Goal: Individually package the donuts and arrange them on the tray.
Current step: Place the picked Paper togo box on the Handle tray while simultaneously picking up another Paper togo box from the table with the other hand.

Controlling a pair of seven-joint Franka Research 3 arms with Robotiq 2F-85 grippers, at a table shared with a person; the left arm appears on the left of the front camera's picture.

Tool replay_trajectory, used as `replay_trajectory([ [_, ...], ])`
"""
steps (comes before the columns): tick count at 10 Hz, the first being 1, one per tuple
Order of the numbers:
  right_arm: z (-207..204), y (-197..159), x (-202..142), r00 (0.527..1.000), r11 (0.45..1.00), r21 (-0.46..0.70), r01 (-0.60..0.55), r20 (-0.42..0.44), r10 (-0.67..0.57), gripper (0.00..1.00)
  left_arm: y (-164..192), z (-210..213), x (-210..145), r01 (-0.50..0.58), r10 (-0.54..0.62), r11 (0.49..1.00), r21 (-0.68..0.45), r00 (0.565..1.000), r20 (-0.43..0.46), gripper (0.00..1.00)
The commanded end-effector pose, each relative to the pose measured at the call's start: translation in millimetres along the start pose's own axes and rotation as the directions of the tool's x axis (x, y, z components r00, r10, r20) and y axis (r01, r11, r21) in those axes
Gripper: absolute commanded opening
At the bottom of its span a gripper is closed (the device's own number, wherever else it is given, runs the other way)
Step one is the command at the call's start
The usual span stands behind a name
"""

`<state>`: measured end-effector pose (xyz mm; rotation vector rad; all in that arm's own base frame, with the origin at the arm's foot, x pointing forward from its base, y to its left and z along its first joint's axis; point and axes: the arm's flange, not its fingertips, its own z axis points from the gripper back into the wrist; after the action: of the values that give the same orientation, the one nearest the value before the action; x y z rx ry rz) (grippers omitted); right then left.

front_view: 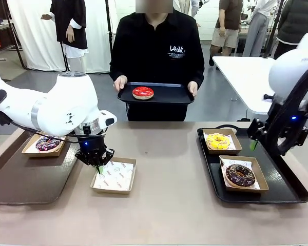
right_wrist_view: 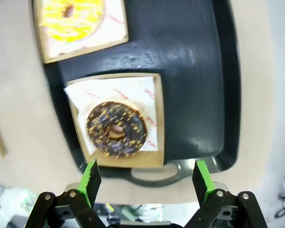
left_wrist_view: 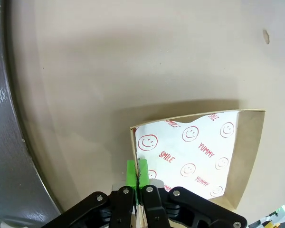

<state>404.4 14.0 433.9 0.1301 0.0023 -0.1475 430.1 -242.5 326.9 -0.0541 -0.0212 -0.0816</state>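
Currently left gripper (front_view: 98, 167) sits at 7 o'clock on the surface (front_view: 174, 205), fingers pressed together on the left wall of an empty paper-lined box (front_view: 114, 176); the left wrist view shows green pads (left_wrist_view: 131, 172) pinching that cardboard edge. Right gripper (right_wrist_view: 147, 178) hangs spread wide above the right tray (front_view: 283, 190) at 3 o'clock, holding nothing. On that tray: yellow donut (front_view: 218, 140) in a box at the far side, chocolate donut (front_view: 240, 175) in a box (front_view: 244, 175) nearer, directly under the spread fingers in the right wrist view. Purple donut (front_view: 47, 143) lies in a box at 9 o'clock on the left tray (front_view: 25, 179). Red donut (front_view: 142, 92) rests unboxed on a black tray (front_view: 167, 95) held by the person (front_view: 156, 51) with both hands at 12 o'clock.
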Motion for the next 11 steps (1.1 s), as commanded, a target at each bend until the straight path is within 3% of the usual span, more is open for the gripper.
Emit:
replay_trajectory([
  [1, 31, -45, -4, 0.994, 0.952, 0.297, -0.073, -0.058, 0.094, 1.0, -3, 19, 3, 0.016, -0.016, 0.999, -0.034, 1.0, -0.022, 0.0],
  [2, 48, -77, -2, 0.993, 0.891, 0.448, -0.067, -0.058, 0.104, 1.0, -5, 31, 9, 0.013, -0.014, 0.999, -0.049, 1.0, -0.014, 0.0],
  [4, 64, -122, 2, 0.996, 0.804, 0.594, -0.04, -0.041, 0.08, 1.0, -10, 58, 28, 0.026, -0.028, 0.995, -0.099, 0.999, -0.015, 0.0],
  [7, 70, -177, -4, 0.999, 0.659, 0.751, -0.041, 0.025, 0.035, 1.0, -29, 99, 67, 0.049, -0.049, 0.99, -0.129, 0.999, -0.001, 0.0],
  [11, 48, -231, -26, 0.995, 0.523, 0.852, -0.025, 0.073, -0.072, 1.0, -52, 131, 106, 0.072, -0.069, 0.991, -0.115, 0.997, 0.031, 0.0],
])
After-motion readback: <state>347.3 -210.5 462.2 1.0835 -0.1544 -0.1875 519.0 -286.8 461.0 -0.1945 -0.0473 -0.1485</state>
